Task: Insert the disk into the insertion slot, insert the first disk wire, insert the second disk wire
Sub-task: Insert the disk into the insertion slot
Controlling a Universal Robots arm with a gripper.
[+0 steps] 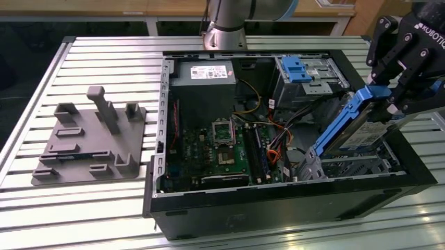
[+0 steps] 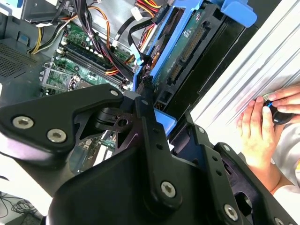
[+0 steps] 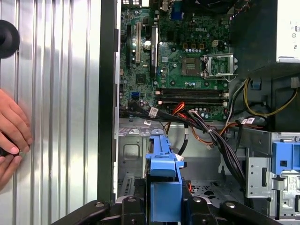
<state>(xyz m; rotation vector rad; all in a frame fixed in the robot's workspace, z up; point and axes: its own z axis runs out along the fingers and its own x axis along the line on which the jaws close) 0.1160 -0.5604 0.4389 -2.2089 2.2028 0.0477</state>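
Observation:
My gripper (image 1: 391,99) is shut on the disk (image 1: 363,130), a silver drive in a bright blue caddy. It holds the disk tilted, lower end down, over the insertion slot (image 1: 355,165), the silver perforated cage at the near corner of the open computer case on the exterior view's right. In the first wrist view the blue caddy (image 3: 164,180) sits between the fingers (image 3: 129,208) above the cage floor (image 3: 133,154). The second wrist view shows the disk's connector edge (image 2: 187,42) beyond the black fingers (image 2: 145,112). Loose wires (image 1: 274,143) lie beside the cage.
A taller silver cage with a blue latch (image 1: 300,70) stands at the back of the case, beside the power supply (image 1: 201,73) and motherboard (image 1: 222,151). A grey fixture (image 1: 90,140) lies on the slatted table. A person's hand (image 2: 262,126) (image 3: 11,126) rests on the table outside the case.

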